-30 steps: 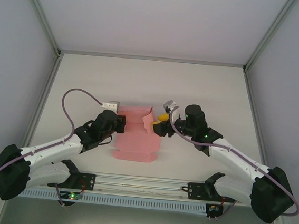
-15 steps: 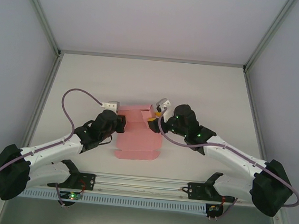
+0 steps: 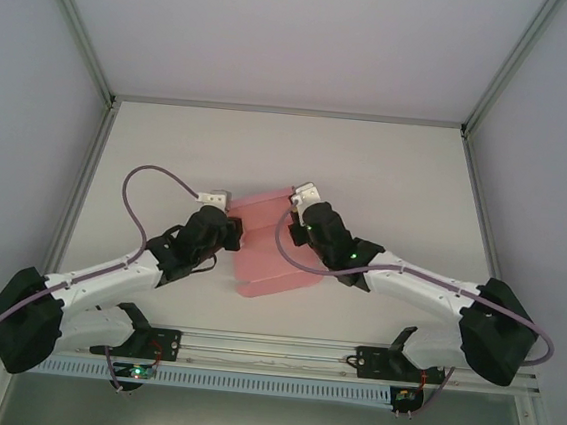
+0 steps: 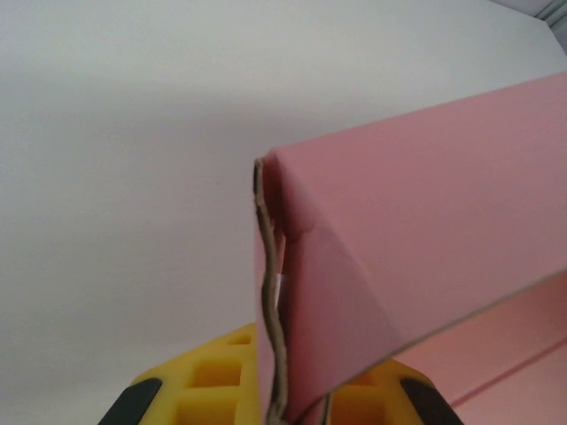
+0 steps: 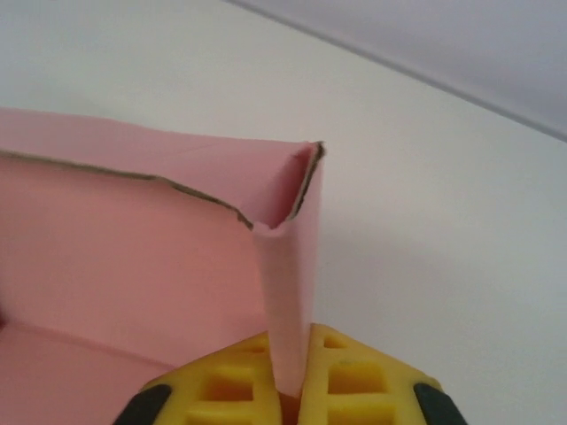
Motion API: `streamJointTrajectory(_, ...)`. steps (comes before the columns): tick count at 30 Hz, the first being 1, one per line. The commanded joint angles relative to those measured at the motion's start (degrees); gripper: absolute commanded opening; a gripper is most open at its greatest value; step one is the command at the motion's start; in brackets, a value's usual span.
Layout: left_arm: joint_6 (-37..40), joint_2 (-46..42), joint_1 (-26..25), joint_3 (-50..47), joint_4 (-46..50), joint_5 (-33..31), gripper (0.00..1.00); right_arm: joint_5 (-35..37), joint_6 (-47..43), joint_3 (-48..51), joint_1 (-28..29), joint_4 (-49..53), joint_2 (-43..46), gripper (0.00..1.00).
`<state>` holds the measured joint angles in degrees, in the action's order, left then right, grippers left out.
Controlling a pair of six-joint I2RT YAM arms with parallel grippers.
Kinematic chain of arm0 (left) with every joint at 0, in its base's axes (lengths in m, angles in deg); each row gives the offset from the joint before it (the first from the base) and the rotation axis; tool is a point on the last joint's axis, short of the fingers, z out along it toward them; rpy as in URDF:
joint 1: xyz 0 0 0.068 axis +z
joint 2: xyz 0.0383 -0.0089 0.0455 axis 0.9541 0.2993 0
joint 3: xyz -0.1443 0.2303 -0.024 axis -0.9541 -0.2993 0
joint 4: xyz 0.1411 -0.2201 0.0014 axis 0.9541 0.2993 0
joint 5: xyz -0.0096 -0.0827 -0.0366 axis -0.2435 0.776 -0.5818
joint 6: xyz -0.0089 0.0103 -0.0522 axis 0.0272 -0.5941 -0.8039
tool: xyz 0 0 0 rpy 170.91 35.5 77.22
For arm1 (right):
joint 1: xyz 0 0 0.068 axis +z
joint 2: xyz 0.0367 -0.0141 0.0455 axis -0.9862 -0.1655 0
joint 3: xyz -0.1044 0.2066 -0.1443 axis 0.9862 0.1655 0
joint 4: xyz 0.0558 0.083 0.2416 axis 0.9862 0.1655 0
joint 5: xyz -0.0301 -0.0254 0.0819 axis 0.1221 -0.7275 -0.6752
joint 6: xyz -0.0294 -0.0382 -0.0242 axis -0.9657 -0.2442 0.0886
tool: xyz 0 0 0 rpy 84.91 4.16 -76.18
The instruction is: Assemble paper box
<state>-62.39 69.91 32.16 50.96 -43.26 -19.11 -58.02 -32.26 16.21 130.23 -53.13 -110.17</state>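
Observation:
The pink paper box lies partly folded on the white table between both arms, its far wall raised. My left gripper is shut on the box's left side wall; in the left wrist view the pink card edge stands pinched between the yellow fingers. My right gripper is shut on the right side wall; in the right wrist view a folded pink flap runs down between the yellow fingers. The box's back wall stretches off to the left there.
The white table extends behind and to both sides of the box. Grey walls and metal frame rails bound it. A rail with wiring runs along the near edge between the arm bases.
The right gripper has moved away onto the box's right wall and closed on it. The box has shifted and turned slightly. The left gripper stays clamped, nudged a little.

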Motion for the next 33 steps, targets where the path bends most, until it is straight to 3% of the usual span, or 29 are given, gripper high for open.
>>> streamJointTrajectory(1, -5.14, 0.92, -1.69, 4.42, 6.39, -7.08, 0.00, 23.14, 4.75, -3.21, -0.46, 3.43, -2.63, 0.02)
streamJointTrajectory(7, -15.11, 3.31, -1.80, 7.87, 18.54, -14.97, 0.00, 40.12, 5.58, -7.28, -0.44, 12.07, -7.53, 0.00)
streamJointTrajectory(12, -22.36, 4.37, -1.81, 10.80, 31.18, -23.47, 0.00, 49.62, 0.85, -5.23, -0.62, 8.97, -8.13, 0.04)
streamJointTrajectory(16, -29.90, 5.16, -1.76, 12.70, 41.99, -29.79, 0.00, 53.27, 0.22, -4.11, -0.94, 8.83, -7.52, 0.05)
streamJointTrajectory(21, -31.39, 5.08, -1.68, 12.35, 43.82, -31.37, 0.00, 50.53, 2.28, -3.29, -1.34, 8.97, -6.15, 0.07)
streamJointTrajectory(24, -24.12, 4.52, -1.63, 11.74, 37.92, -28.66, 0.00, 42.75, -0.75, -2.26, -1.43, 5.06, -4.64, 0.09)
streamJointTrajectory(27, -11.81, 2.93, -1.67, 8.00, 20.53, -18.12, 0.00, 21.45, -3.59, 0.66, -1.31, -1.36, -1.10, 0.16)
streamJointTrajectory(29, -8.83, 2.45, -1.68, 6.83, 12.94, -13.15, 0.00, 7.47, -1.44, 3.42, -1.30, -6.61, 1.99, 0.20)
streamJointTrajectory(33, -5.35, 3.36, -1.66, 8.93, 10.07, -10.47, 0.00, -18.55, 0.44, 9.70, -1.17, -19.21, 7.27, 0.47)
